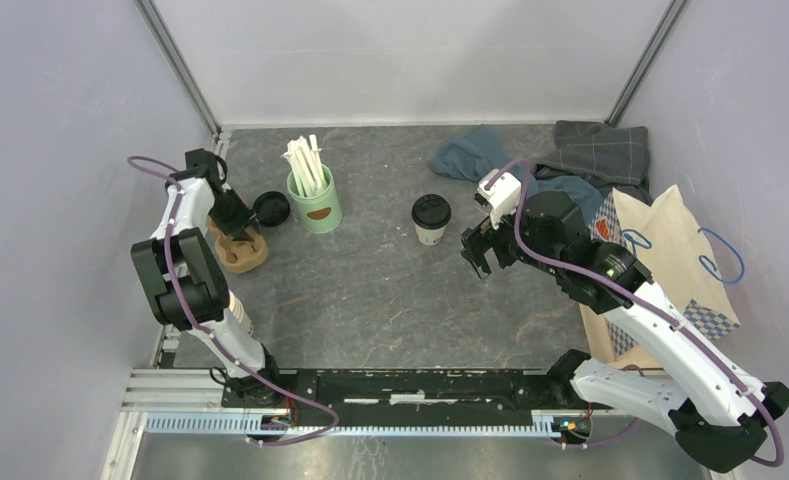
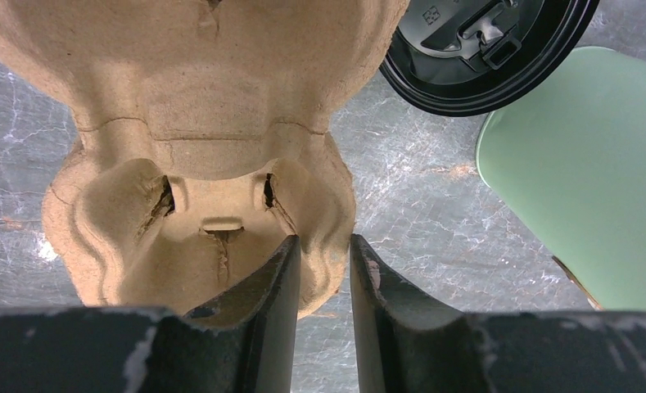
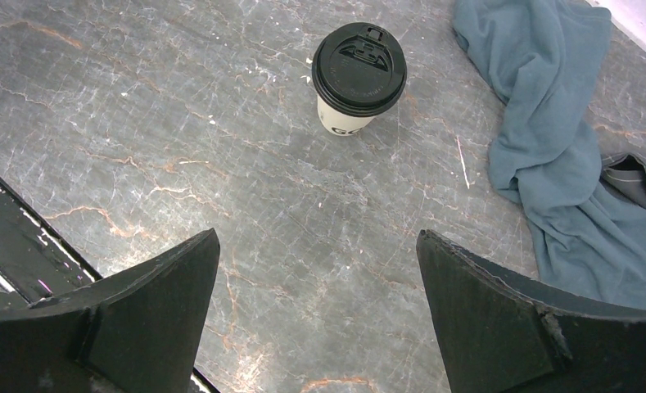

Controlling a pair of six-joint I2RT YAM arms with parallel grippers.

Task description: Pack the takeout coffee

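The takeout coffee (image 1: pixel 431 218), a small white cup with a black lid, stands upright mid-table; it also shows in the right wrist view (image 3: pixel 359 70). My right gripper (image 1: pixel 475 252) is open and empty just right of and nearer than the cup, with its jaws wide apart (image 3: pixel 317 233) over bare table. My left gripper (image 1: pixel 238 222) is at the far left, with its fingers part open at the rim of a brown pulp cup carrier (image 2: pixel 205 123). One finger is inside a well and the other outside (image 2: pixel 325 239).
A loose black lid (image 1: pixel 271 208) and a mint-green mug of white sticks (image 1: pixel 314 205) stand beside the carrier (image 1: pixel 242 250). A brown paper bag (image 1: pixel 670 265) lies at the right. Blue and grey cloths (image 1: pixel 480 150) lie at the back right. Cream cups (image 1: pixel 238 310) lie by the left arm.
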